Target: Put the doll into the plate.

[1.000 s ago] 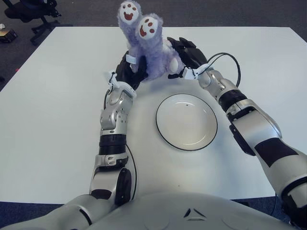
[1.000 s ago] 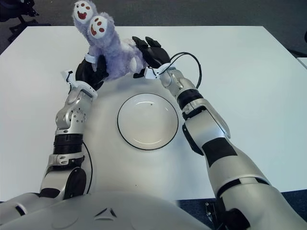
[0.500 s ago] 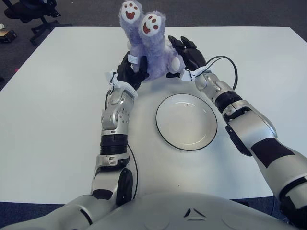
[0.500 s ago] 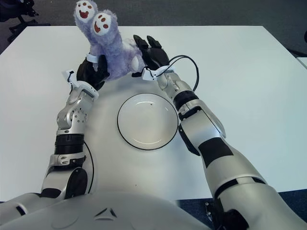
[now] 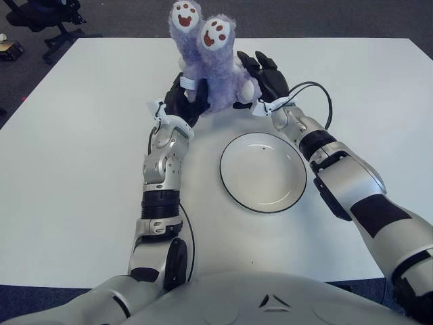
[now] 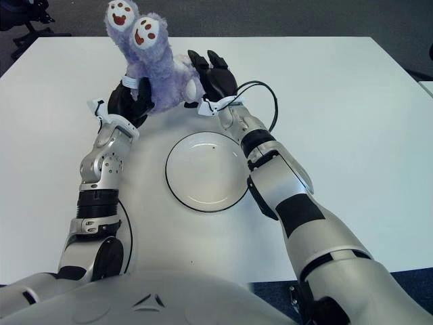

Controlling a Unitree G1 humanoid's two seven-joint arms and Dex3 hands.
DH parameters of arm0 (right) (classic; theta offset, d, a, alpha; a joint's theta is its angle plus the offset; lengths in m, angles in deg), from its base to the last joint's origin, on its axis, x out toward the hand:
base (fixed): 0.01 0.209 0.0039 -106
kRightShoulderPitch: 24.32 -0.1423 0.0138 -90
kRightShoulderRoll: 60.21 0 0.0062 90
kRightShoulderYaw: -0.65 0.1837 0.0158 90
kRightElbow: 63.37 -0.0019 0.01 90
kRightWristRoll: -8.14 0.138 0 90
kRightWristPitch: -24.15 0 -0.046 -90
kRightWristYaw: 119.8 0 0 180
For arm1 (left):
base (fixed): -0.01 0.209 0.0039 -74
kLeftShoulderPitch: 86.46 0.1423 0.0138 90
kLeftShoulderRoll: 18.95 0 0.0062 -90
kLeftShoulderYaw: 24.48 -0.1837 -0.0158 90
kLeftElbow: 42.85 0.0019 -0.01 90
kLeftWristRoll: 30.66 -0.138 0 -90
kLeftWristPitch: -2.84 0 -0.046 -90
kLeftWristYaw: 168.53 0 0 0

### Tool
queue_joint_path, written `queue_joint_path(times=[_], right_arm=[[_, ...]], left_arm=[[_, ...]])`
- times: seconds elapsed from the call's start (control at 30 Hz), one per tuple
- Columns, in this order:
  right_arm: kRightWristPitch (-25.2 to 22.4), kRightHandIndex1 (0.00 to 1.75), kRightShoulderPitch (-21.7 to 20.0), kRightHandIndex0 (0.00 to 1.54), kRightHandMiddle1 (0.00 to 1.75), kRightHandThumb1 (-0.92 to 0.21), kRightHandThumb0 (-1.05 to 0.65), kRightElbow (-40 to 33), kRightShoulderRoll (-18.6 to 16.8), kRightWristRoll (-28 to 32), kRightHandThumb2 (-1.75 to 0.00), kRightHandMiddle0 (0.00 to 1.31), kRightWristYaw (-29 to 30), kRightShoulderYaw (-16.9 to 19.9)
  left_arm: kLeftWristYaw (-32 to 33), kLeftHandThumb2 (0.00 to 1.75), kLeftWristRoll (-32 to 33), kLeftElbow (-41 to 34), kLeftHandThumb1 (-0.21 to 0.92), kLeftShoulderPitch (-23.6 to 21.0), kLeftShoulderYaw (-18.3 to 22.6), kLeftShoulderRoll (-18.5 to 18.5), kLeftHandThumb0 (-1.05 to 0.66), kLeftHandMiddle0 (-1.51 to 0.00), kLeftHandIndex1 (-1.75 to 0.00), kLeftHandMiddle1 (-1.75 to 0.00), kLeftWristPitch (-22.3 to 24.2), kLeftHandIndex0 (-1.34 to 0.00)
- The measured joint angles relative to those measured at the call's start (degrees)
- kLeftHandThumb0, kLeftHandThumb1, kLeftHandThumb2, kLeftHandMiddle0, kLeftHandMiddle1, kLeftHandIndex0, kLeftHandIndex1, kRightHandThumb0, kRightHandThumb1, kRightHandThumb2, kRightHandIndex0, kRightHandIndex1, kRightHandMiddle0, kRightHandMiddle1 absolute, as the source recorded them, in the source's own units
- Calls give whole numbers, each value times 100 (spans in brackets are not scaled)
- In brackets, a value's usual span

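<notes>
On the white table, beyond the empty plate, the purple plush doll is held by the left hand so it won't flop, the fingers clasping one flank and the right hand open around the other.

Arms: silver-grey segmented shells, black joint bands, black patches on forearm covers. Left hand, right hand: black, three-fingered, white wrist clips. Black cable looping at each wrist. Torso: grey, small dark triangular markings.
</notes>
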Motion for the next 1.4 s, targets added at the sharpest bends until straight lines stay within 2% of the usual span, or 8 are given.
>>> queue_joint_path(times=[0.1, 0.13, 0.2, 0.4, 0.7, 1.4], right_arm=[[86, 164, -7, 28, 162, -58, -1, 82, -1, 99, -91, 47, -154, 90], [116, 166, -8, 27, 164, -57, -1, 110, -1, 110, -95, 47, -166, 106], [225, 171, -7, 38, 169, -46, 0, 183, 21, 109, -112, 46, -102, 114], [877, 174, -4, 56, 166, -29, 0, 369, 92, 63, -133, 53, 298, 107], [1094, 175, -4, 62, 162, -23, 0, 442, 131, 134, -138, 57, 170, 224], [1157, 175, -4, 55, 162, -32, 0, 443, 135, 249, -128, 51, -34, 357]], left_arm=[[2, 72, 0, 9, 53, 0, 0, -16, 17, -91, -175, -175, 6, -65], [2, 72, 0, 9, 53, 0, 0, -21, 17, -91, -175, -175, 10, -65], [2, 71, 1, 9, 54, 0, -1, -33, 17, -91, -175, -175, 13, -65], [2, 71, 6, -29, 54, 0, -5, -51, 17, -90, -175, -175, 55, -64], [2, 70, 23, -154, 54, 0, -3, -51, 18, -90, -175, -175, 194, -64], [-27, 71, 134, -192, 54, 0, 29, 21, 18, -90, -175, -175, 300, -64]])
